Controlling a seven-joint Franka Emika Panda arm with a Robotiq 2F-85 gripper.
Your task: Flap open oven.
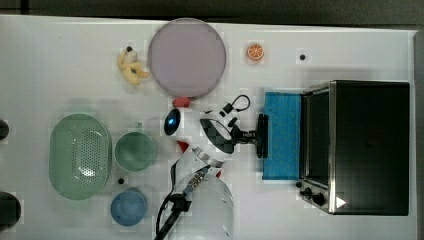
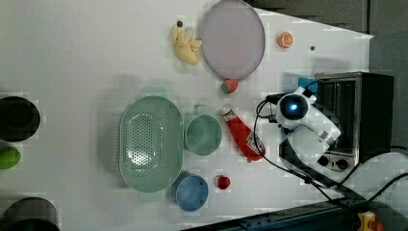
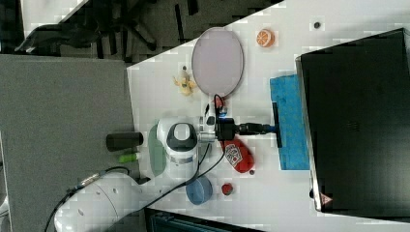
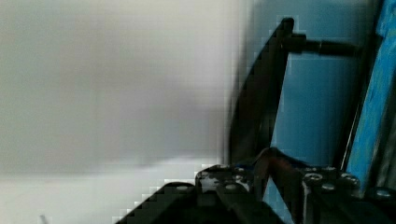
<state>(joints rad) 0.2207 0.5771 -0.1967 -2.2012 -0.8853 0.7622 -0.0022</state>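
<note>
1. Colander first: at the top view's left we see a pale green perforated colander on the white counter, with a green cup just beside it and a blue bowl near the cup.
2. We find a yellow plush toy next to a large round grey plate toward the top view's upper edge, and an orange slice farther along.
3. We see a red ketchup bottle lying flat in the left view, beside the cup, with a small red item near the bowl.
4. We see the white arm reaching across mid-counter, its tool clamped on the dark bar handle of the oven door.
5. We place the oven at the top view's right; its blue-tinted glass door lies folded down, roughly level, toward the arm, and its black knobs sit at the front corner.
</note>
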